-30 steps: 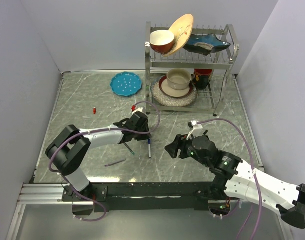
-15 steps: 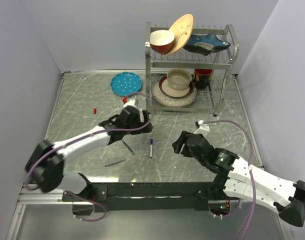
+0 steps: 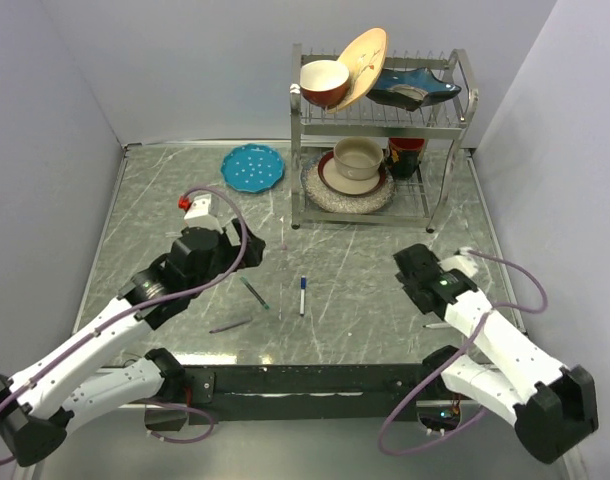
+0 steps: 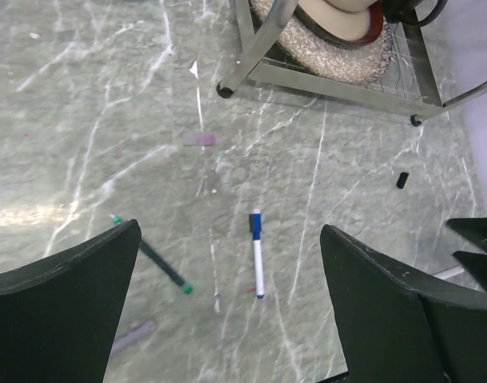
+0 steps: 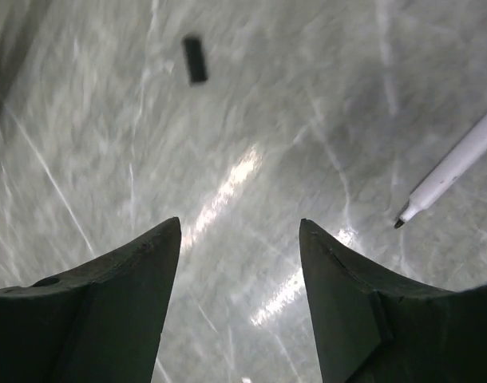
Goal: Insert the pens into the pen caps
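Black cap [image 5: 195, 59] lies flat on the grey veined table [image 5: 251, 144]. It sits ahead of the right gripper [image 5: 239, 227], a little left of its centre line, well apart from both fingers. Its long axis runs nearly straight away from the wrist camera. We judge that the jaws as they stand would close across its short width.

White pen [image 5: 459, 159] lies outside the right finger of the same gripper. Its bare dark tip points back toward that finger, and the barrel slants up and away out of view. Pen and cap are well apart and not on 1 axis.

Right gripper: jaws parted, nothing between them, low over the table.
Left gripper [image 4: 231, 231]: spread wide, empty, hanging high above mid-table.

Below the left gripper we note 2 pens:
- The blue pen [image 4: 257, 255] has a blue cap that looks seated on its far end.
- The dark green pen [image 4: 162, 267] slants beside it, apart from it.

From the left wrist view the black cap is far off to the right, short of the dish rack [image 4: 331, 76].

Judgement: the right arm is plainly the nearer one to both black cap and white pen. The coming move turns on bringing the pen tip and the cap mouth onto 1 line. We cannot tell which end of the cap is the open one.
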`<state>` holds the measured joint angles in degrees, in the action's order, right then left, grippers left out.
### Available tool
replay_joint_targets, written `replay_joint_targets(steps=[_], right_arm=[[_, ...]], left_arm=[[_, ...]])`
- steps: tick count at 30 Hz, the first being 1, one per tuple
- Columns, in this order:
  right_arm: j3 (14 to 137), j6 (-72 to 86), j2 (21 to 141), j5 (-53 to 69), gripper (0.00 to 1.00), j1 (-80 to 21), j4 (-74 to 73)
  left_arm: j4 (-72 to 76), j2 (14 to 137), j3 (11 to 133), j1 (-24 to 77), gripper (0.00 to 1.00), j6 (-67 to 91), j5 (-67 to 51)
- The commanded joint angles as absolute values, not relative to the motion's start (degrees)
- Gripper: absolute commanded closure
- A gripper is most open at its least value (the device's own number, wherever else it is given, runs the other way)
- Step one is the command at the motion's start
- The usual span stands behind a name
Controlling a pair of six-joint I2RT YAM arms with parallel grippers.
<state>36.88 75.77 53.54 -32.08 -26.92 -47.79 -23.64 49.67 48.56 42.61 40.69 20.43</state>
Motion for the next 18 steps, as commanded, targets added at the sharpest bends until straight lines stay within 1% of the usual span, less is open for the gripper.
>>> replay_joint_targets(steps=[1, 3, 5, 11, 18], right_arm=[[34.72, 81.48, 47.47, -35.07, 0.33, -18.58, -51.42], [33.58, 81.56, 47.29, -34.45, 0.36, -15.92, -52.29], [32.35, 79.11, 48.16, -33.93, 0.37, -12.41, -50.38], [29.37, 80.5, 52.38, -28.04, 0.38, -5.64, -47.99], [24.96, 83.93, 53.96, -28.21, 0.4, -1.76, -46.76]], left_arm=[[-27.77, 45.45, 48.69, 42.54, 0.01, 38.06, 21.09], [-29.44, 43.69, 48.17, 42.54, 0.01, 37.09, 23.81], [-30.14, 42.2, 47.38, 42.54, 0.01, 37.79, 25.83], [-28.39, 39.47, 46.23, 42.54, 0.01, 36.74, 21.62], [-28.65, 39.64, 46.14, 42.54, 0.01, 36.04, 19.26]])
